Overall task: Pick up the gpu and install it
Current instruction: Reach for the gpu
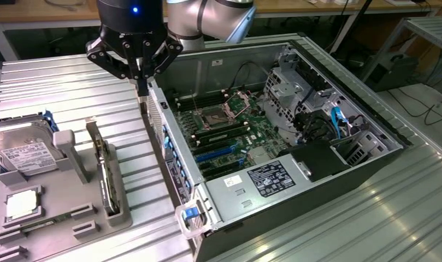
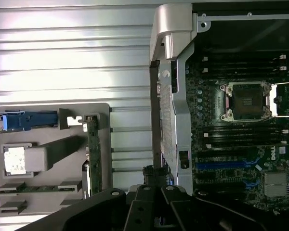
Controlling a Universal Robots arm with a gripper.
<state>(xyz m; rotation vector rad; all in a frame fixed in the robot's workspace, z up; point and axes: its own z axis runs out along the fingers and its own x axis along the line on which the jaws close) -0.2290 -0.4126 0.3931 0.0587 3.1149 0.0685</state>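
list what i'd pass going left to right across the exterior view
hard drive → gpu standing on edge in its holder → processor socket inside the open computer → blue cable

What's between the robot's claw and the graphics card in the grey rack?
Only bare ribbed tabletop, seen in the exterior view; the shut gripper hangs by the computer case, the gpu standing apart.

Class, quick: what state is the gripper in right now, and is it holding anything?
Gripper: shut, holding nothing visible; the gpu stands in the tray.
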